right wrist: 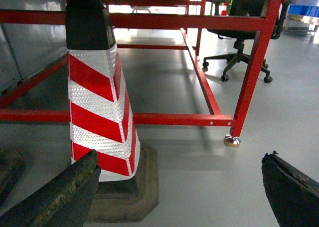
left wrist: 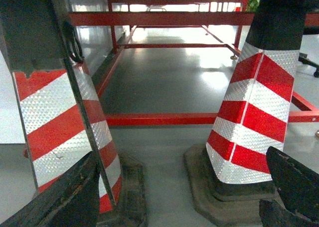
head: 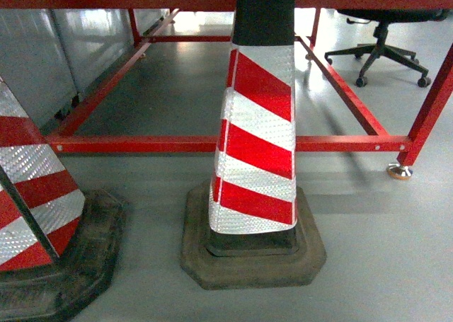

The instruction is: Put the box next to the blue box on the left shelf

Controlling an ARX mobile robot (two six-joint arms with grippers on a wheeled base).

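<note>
The box, the blue box and the left shelf are out of view in all three views. My left gripper (left wrist: 179, 199) is open, low over the grey floor. Its dark fingers (left wrist: 60, 197) show at the bottom corners of the left wrist view, with floor and two striped cones between them. My right gripper (right wrist: 177, 197) is also open and holds nothing; one of its fingers (right wrist: 294, 192) shows at the lower right. Neither gripper appears in the head view.
Two red-and-white striped traffic cones stand close ahead, one in the centre (head: 258, 145) and one at the left (head: 35, 194). Behind them runs a red-painted metal frame (head: 177, 144) with a round foot (right wrist: 232, 140). An office chair (head: 382, 42) stands at the far right.
</note>
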